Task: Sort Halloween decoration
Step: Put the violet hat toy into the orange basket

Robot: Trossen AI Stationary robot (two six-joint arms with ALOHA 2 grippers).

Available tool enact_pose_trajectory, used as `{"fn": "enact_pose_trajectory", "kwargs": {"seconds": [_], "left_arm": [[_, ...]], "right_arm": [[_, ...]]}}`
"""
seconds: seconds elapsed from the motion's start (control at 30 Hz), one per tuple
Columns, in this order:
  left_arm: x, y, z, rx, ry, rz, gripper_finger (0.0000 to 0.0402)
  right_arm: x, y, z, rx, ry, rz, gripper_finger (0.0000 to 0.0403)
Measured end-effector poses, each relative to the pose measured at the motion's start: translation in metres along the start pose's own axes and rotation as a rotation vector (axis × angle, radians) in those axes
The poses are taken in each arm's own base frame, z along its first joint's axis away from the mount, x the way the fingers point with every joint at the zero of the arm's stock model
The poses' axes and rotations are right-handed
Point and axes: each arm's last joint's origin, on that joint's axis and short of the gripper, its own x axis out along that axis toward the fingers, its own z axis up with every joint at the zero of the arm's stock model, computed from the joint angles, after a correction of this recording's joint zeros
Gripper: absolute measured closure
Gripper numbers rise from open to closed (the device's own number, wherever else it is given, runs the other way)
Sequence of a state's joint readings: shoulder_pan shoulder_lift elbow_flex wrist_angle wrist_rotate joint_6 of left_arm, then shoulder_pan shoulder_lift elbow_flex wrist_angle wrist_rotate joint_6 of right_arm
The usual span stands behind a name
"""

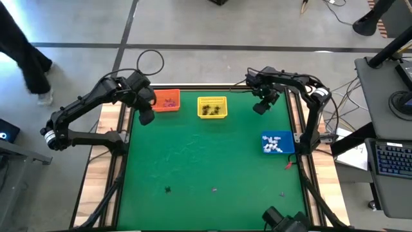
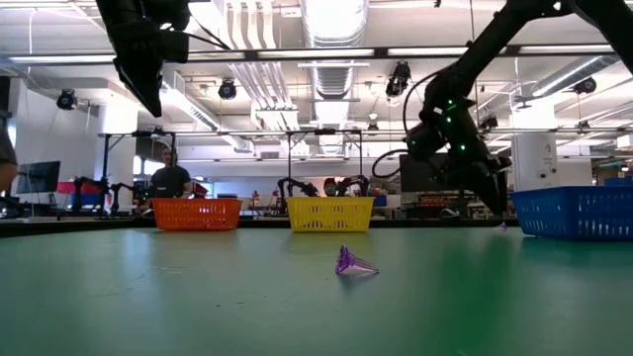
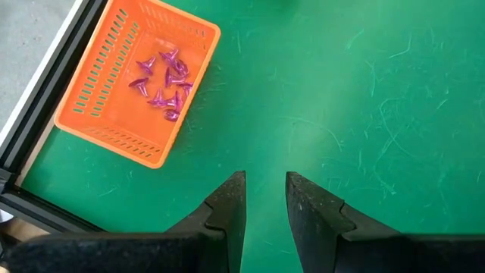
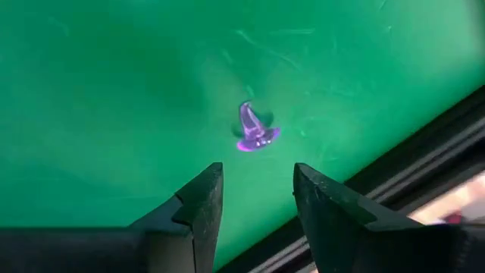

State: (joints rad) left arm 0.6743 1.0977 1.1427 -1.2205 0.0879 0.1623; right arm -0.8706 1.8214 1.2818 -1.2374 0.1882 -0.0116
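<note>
Below right claw [image 4: 258, 199], open, lies purple witch-hat trinket [image 4: 256, 130].

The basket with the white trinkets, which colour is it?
Blue basket; the high view shows it best, with the white trinkets inside.

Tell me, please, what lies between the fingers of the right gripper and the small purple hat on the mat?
Nothing: in the right wrist view only bare green mat separates the open right gripper from the purple hat.
</note>
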Motion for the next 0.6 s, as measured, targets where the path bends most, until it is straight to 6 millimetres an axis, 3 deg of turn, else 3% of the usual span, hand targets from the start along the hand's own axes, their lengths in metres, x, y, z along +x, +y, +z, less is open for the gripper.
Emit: {"fn": "enact_pose_trajectory", "kwargs": {"seconds": [0.6], "left_arm": [[0.0, 0.0, 0.001, 0.001, -0.01, 0.002, 0.0325]], "right_arm": [[0.026, -0.01, 0.006, 0.039, -0.073, 0.102, 0.0257]]}}
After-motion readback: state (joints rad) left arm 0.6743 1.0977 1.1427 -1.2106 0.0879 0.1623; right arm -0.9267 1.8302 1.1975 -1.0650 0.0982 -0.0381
